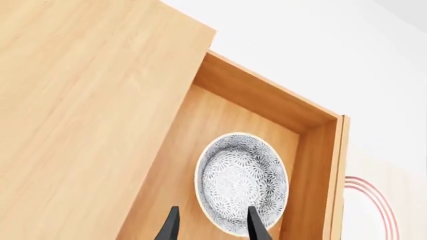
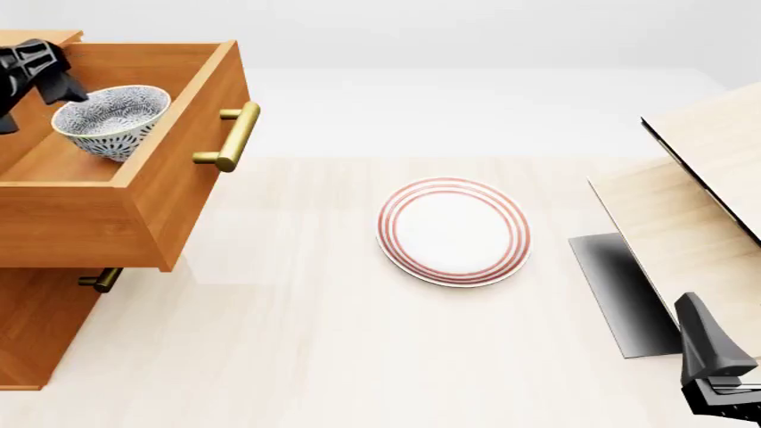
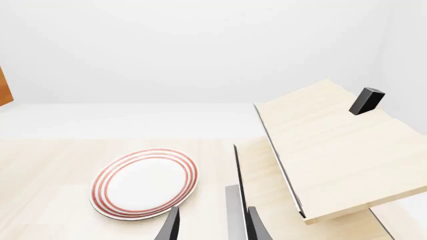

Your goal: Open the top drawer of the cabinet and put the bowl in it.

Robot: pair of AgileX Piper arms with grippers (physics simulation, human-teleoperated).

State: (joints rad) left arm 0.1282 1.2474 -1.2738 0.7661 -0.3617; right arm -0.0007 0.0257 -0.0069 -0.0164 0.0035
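My left hand (image 1: 210, 225), fingers spread and holding nothing, hovers directly above the bowl (image 1: 241, 182) resting inside the pulled-out top drawer (image 2: 178, 192).

Plate (image 2: 454, 232): round, white with red rings at the rim; lies flat on the desk near its middle.
Desk (image 2: 309, 357): pale wood-grain surface.
Panels (image 2: 701, 205): pale light-wood boards at the desk's right side, tilted, one above the other.
Block (image 3: 367, 100): small, dark; sits on the upper panel.
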